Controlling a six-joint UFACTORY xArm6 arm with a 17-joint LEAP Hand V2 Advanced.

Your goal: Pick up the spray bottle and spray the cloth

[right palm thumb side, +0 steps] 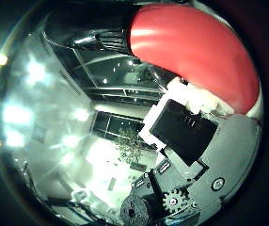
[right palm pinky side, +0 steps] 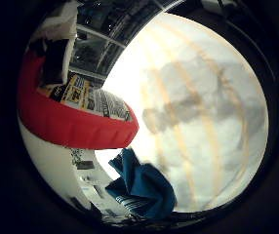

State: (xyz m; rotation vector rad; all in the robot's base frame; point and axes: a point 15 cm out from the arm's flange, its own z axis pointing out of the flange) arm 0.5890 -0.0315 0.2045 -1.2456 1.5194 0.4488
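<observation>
Spray bottle (right palm pinky side: 76, 127): red body with a printed label, lying directly against the palm. It fills a large share of both palm views, so it sits very close to the hand. In the thumb-side view the red body curves across next to a white and black finger segment, which appears to touch it.

Hand (right palm thumb side: 186, 141): white, black and geared parts are visible alongside the bottle in the thumb-side view. In the little-finger-side view a white and black finger part lies over the bottle at its far end. The fingers appear curled round the bottle and holding it, though the fingertips themselves cannot be seen.

Cloth (right palm pinky side: 142, 185): blue, crumpled, lying on the bench (right palm pinky side: 203, 122) beside the edge of the bottle as seen from the palm. It is apart from the hand and not touched by it.

Bench surface: pale with tan stripes, carrying grey patches; their nature cannot be determined.
</observation>
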